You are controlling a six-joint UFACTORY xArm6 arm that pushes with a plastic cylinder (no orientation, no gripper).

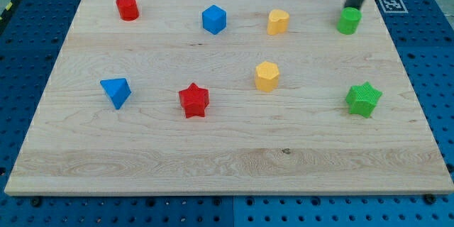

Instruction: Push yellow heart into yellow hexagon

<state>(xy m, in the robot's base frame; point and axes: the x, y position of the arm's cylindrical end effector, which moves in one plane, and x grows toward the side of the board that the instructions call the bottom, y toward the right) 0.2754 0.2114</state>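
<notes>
My tip [351, 7], with no fingers to report, touches the green cylinder [348, 21] upper right; heading left for the heart [278, 22], it may clip that, or shove the heart past the hexagon [267, 76].

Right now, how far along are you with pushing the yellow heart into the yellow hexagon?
Nothing looks done yet: the yellow heart block sits apart from the yellow hexagon block, which lies below it in the view. In hand: my tip is at the view's top right, beside the green cylinder block, not at the heart. Left: reach the heart and push it down to the hexagon.
</notes>
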